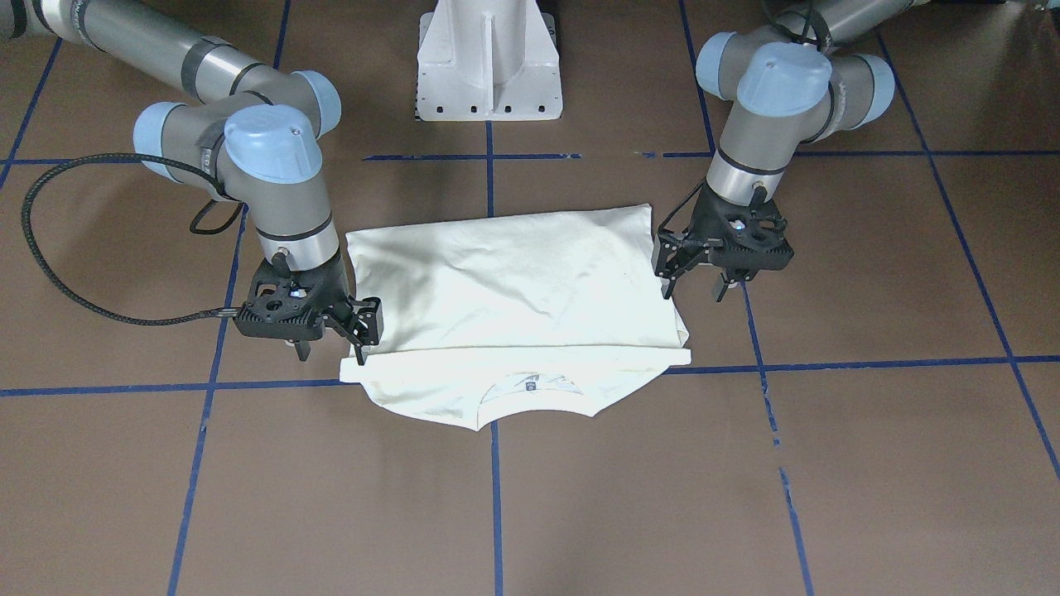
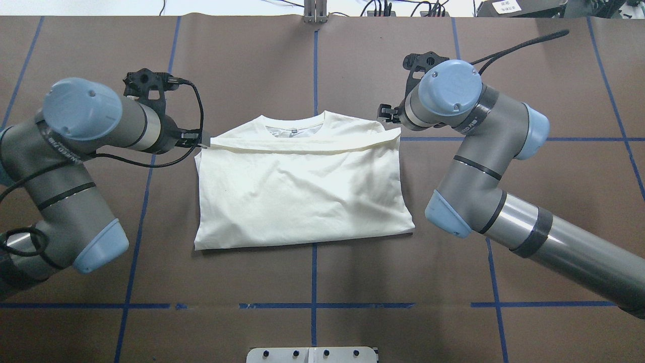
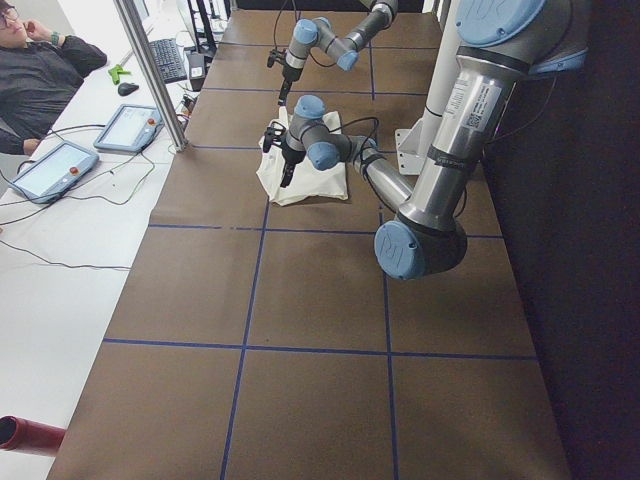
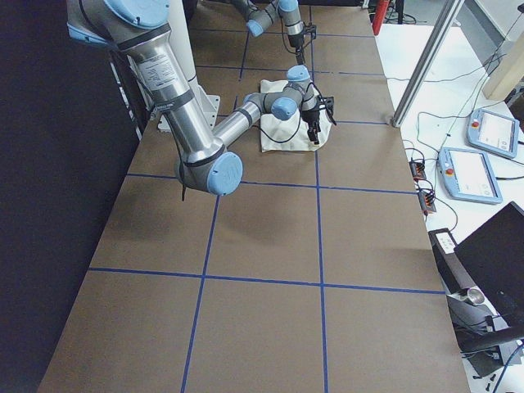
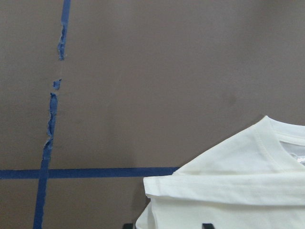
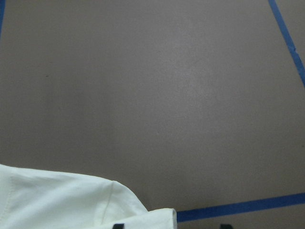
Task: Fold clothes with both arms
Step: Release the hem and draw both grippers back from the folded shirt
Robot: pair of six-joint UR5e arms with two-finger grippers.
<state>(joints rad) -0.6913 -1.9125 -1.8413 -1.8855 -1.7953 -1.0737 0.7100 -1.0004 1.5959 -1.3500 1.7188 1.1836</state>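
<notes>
Right gripper [image 1: 331, 353] sits low at one corner of the folded-over top layer, jaws spread and nothing pinched. Left gripper [image 1: 692, 294] is at the other corner, also wide open, fingertips in the air well above the cloth edge. Cream T-shirt [image 1: 513, 281] lies flat on the brown table [image 1: 828, 463] between them, collar [image 1: 530, 389] poking out on the side away from the white pedestal base [image 1: 489, 74].
</notes>
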